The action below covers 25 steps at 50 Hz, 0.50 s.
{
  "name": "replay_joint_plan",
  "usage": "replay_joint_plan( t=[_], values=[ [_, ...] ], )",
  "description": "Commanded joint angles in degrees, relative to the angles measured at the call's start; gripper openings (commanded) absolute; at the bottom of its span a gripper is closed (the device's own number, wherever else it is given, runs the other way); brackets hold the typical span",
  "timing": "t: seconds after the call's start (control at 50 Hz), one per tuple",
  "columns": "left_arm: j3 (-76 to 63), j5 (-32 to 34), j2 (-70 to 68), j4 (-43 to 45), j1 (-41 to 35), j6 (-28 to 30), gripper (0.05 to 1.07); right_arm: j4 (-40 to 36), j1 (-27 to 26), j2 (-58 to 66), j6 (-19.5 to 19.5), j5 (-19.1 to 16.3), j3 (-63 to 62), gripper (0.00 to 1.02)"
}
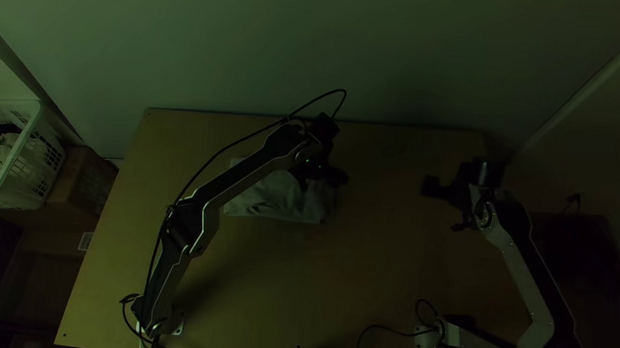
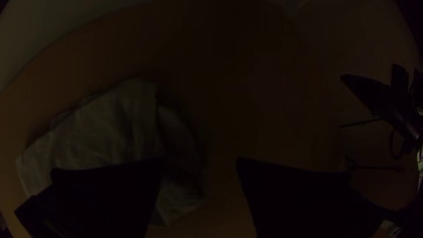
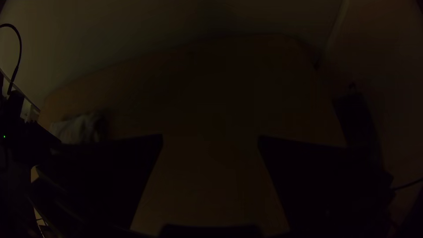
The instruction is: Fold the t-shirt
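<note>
Top view: I've got the grey t-shirt (image 1: 268, 199) on the wooden table (image 1: 258, 287), squashed down to a compact oblong, so I'd guess it's well into the fold. Its long axis runs side to side, roughly along the table's far edge. The left gripper (image 1: 333, 177) is over the shirt's right end, so that's clearly my nearer one. The right gripper (image 1: 434, 186) sits well apart, off to the shirt's right. Way out to the shirt's left there's a hard plastic basket (image 1: 43, 157) with slotted walls.

Left wrist view: flat, tapered black fingers (image 2: 105, 191) spread wide, nothing between them that I can make out. One overlaps the shirt, the other's out past its end, over smooth bare wood. Cloth looks soft and matte, lightly creased, with a layer edge near that end. I reckon my next grab needs a shift along the long axis, back towards the shirt's middle.

Right wrist view: also spread wide and empty, the shirt off beyond one finger.
</note>
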Motion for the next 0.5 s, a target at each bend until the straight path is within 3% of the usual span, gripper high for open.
replay_joint_plan(
  t=[0.0,0.28,0.48],
  values=[
    [1.3,1.8,-2.3,0.1,0.4,-3.3,1.03,1.4,0.4,-0.7,1.2,-0.2,-1.0,0.99],
    [-1.0,3.1,-7.1,-1.0,4.5,1.2,1.03,3.7,0.3,-0.9,-0.1,-0.1,1.3,0.99],
    [-3.0,3.1,-13.5,-0.8,10.0,6.6,1.03,5.4,-0.1,-2.4,-3.4,-0.1,5.1,0.99]
  ],
)
